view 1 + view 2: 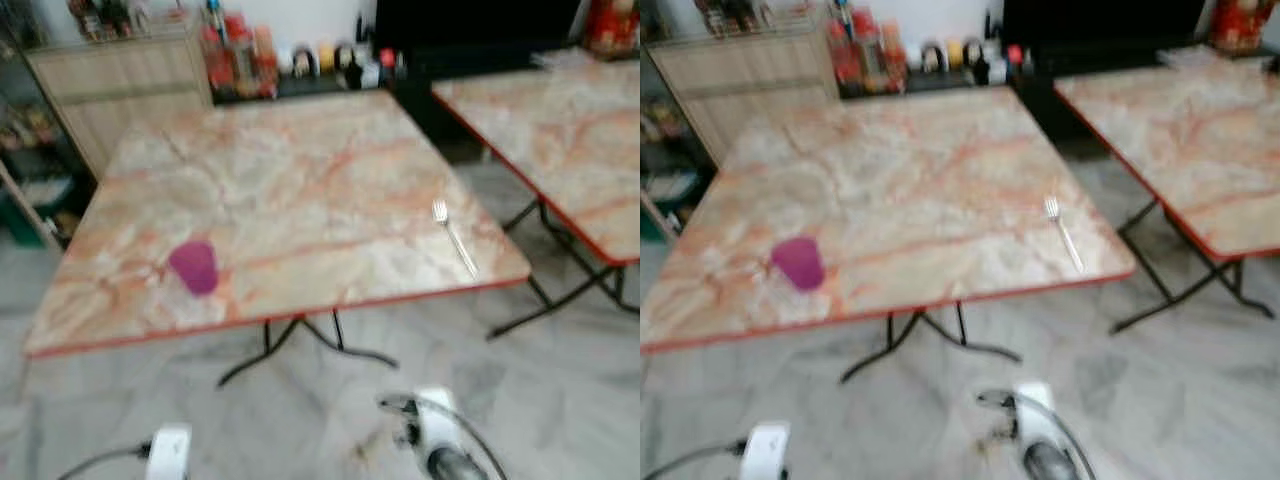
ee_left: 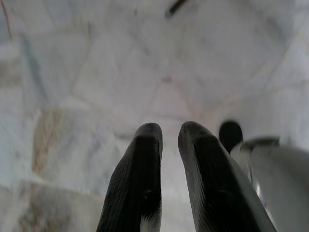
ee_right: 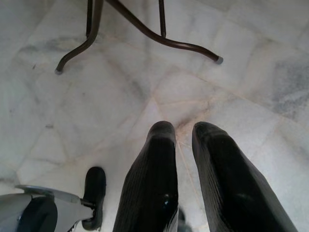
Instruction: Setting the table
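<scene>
A marble-patterned square table [image 1: 300,190] with a red edge stands in front of me. Near its front left corner is a purple cup [image 1: 195,267], upright. A silver fork [image 1: 454,238] lies close to the front right corner, tines pointing away from me. Both arms hang low, short of the table's front edge: the left arm [image 1: 168,450] and the right arm [image 1: 432,432]. My left gripper [image 2: 169,129] points down at the pale floor, shut with nothing in it. My right gripper [image 3: 183,129] is also shut and holds nothing, above the floor by the table's dark legs [image 3: 159,36].
A second marble table [image 1: 560,140] stands to the right, with a narrow gap of floor between the two. Behind the table are a wooden cabinet [image 1: 120,85] and a low shelf of bottles and jars [image 1: 300,60]. Grey marble floor [image 1: 520,400] lies before me.
</scene>
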You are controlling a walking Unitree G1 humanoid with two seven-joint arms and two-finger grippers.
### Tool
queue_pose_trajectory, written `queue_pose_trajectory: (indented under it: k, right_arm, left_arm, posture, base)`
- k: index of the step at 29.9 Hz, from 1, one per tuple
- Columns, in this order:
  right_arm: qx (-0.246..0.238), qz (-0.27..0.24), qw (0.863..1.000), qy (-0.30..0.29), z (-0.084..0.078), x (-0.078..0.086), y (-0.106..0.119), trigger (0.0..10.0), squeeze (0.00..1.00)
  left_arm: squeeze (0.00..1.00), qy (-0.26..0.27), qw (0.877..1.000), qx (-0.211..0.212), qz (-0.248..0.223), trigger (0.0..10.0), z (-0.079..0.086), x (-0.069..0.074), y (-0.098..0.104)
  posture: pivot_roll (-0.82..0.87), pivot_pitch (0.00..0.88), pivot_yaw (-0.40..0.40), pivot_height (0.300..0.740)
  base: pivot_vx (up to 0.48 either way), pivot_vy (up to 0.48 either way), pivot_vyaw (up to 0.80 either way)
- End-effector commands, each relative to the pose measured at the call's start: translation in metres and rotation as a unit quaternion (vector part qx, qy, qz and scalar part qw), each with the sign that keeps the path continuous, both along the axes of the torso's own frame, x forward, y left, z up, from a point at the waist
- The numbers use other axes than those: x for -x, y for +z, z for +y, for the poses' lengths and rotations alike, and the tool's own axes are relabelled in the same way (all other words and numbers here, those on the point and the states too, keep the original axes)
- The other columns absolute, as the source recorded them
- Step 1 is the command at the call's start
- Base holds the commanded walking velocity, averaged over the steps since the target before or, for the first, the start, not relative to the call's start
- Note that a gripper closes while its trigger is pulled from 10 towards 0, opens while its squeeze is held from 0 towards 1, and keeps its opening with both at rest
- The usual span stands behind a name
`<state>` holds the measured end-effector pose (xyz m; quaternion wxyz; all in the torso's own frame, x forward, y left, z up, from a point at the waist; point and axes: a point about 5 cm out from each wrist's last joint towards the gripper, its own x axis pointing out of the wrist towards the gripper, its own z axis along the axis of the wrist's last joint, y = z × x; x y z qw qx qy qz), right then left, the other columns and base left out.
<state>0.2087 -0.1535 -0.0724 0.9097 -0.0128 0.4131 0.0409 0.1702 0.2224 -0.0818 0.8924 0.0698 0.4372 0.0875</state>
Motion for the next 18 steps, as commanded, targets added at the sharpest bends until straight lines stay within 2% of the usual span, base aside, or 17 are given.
queue_pose_trajectory:
  k: [1,3,9,12,16,18]
  right_arm:
    - [0.009,0.013,1.000,-0.012,-0.012,0.007,-0.004,10.0,0.00]
    - [0.004,0.016,1.000,-0.007,-0.011,0.007,-0.004,10.0,0.00]
    - [0.006,0.008,1.000,0.000,-0.015,0.008,-0.003,10.0,0.00]
    - [0.011,-0.018,0.999,0.047,-0.015,0.005,0.000,10.0,0.00]
    - [0.011,-0.022,0.998,0.056,-0.015,0.005,0.001,10.0,0.00]
    - [0.006,-0.060,0.991,0.122,-0.013,0.001,0.008,10.0,0.00]
  left_arm:
    - [0.00,-0.002,1.000,0.006,-0.001,10.0,-0.005,-0.002,0.000]
    - [0.00,-0.003,1.000,0.008,-0.001,10.0,-0.006,-0.002,0.000]
    - [0.00,-0.002,1.000,0.012,-0.002,10.0,-0.007,-0.002,-0.001]
    - [0.00,-0.001,1.000,0.013,-0.001,10.0,-0.008,0.001,-0.002]
    - [0.00,-0.001,1.000,0.014,-0.001,10.0,-0.008,0.001,-0.002]
    - [0.00,0.000,1.000,0.015,0.001,10.0,-0.009,0.003,-0.003]
  posture:
    - [0.01,0.000,0.033,0.732]
    - [0.02,0.000,0.031,0.732]
    - [0.02,0.000,0.029,0.732]
    - [0.01,0.000,0.026,0.732]
    - [0.01,0.000,0.026,0.732]
    - [0.01,0.000,0.021,0.732]
  base:
    - [0.315,0.000,0.00]
    - [0.277,0.000,0.00]
    - [0.000,0.000,0.00]
    - [0.000,0.000,0.00]
    - [0.000,0.000,0.00]
    - [0.000,0.000,0.00]
